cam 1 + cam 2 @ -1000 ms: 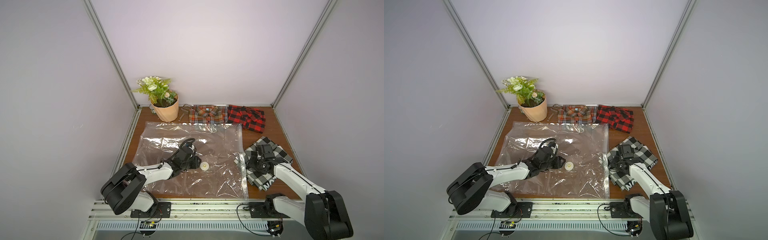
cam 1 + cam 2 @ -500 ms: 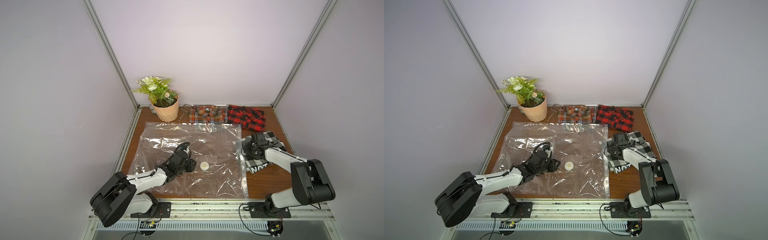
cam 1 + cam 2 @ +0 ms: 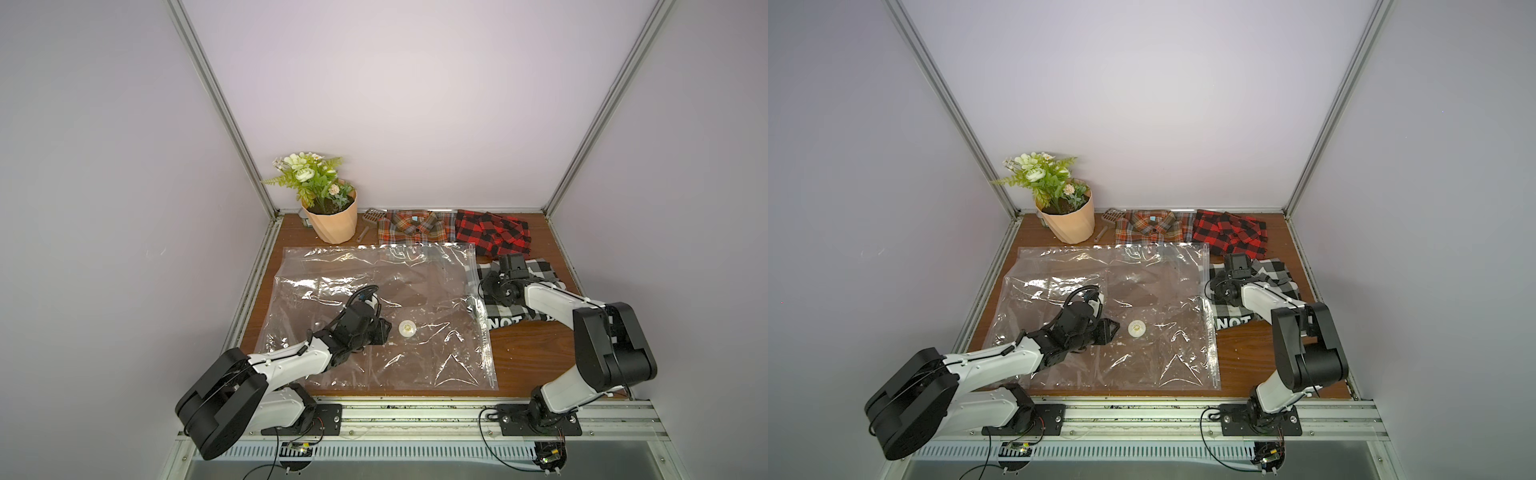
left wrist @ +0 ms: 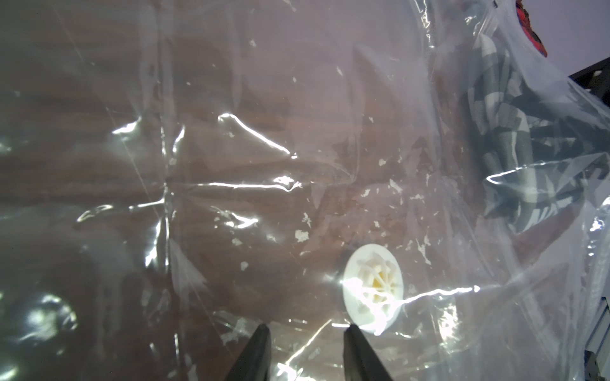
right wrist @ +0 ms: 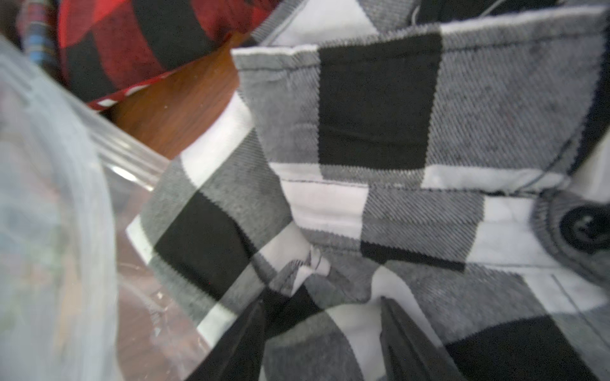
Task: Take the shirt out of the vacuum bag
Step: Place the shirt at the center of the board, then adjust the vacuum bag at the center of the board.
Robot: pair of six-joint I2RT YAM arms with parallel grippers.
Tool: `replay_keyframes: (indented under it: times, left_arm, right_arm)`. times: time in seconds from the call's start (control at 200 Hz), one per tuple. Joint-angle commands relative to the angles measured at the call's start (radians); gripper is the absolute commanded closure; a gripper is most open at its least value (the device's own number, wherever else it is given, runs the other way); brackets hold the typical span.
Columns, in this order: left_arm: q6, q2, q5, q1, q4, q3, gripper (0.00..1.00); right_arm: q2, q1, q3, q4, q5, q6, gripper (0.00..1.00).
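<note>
Shirt [image 3: 544, 270] lies beside vacuum bag [image 3: 415, 282] under wide-spread right gripper [image 5: 321, 301]; left gripper [image 4: 307, 326] narrowly spread.

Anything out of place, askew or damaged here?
The black-and-white checked shirt lies rumpled and skewed, one corner overlapping the zip edge of the large clear plastic vacuum bag. White flecks speckle the bag around its round white valve.

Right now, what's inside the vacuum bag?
Nothing visible through the clear vacuum bag but brown table. The black-and-white shirt lies at its zip edge; the right arm covers whether a corner sits inside the mouth.
</note>
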Motion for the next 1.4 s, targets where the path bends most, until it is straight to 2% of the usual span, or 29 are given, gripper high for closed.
replay_keyframes:
  times: [0.0, 0.195, 0.295, 0.46, 0.55, 0.715, 1.006, 1.276, 1.396]
  left_arm:
    - [-0.008, -0.045, -0.019, 0.011, -0.017, 0.005, 0.59]
    - [-0.002, -0.125, -0.021, 0.012, -0.02, 0.06, 0.51]
    - [0.0, -0.134, 0.003, 0.023, -0.039, 0.099, 0.48]
    - [-0.015, -0.169, 0.052, 0.049, -0.051, 0.123, 0.39]
    - [-0.023, -0.178, 0.076, 0.068, -0.048, 0.116, 0.36]
    - [-0.046, -0.177, 0.042, 0.105, -0.096, 0.102, 0.32]
    - [-0.047, -0.168, 0.04, 0.113, -0.075, 0.097, 0.29]
    - [-0.062, -0.124, 0.054, 0.113, -0.026, 0.079, 0.29]
    - [-0.063, -0.101, 0.053, 0.113, -0.009, 0.074, 0.29]
  right_arm:
    - [-0.134, -0.029, -0.004, -0.06, -0.071, -0.022, 0.36]
    - [-0.309, -0.082, -0.005, -0.148, -0.085, -0.07, 0.28]
    - [-0.392, -0.122, -0.045, -0.161, -0.224, -0.073, 0.27]
    - [-0.532, -0.125, -0.157, -0.265, -0.425, -0.086, 0.26]
    - [-0.642, -0.125, -0.236, -0.358, -0.422, -0.095, 0.25]
    - [-0.852, -0.124, -0.365, -0.41, -0.459, -0.053, 0.25]
    - [-1.05, -0.12, -0.485, -0.515, -0.533, -0.031, 0.22]
    - [-1.133, -0.103, -0.564, -0.578, -0.561, -0.028, 0.21]
    - [-1.137, -0.089, -0.625, -0.546, -0.596, -0.015, 0.2]
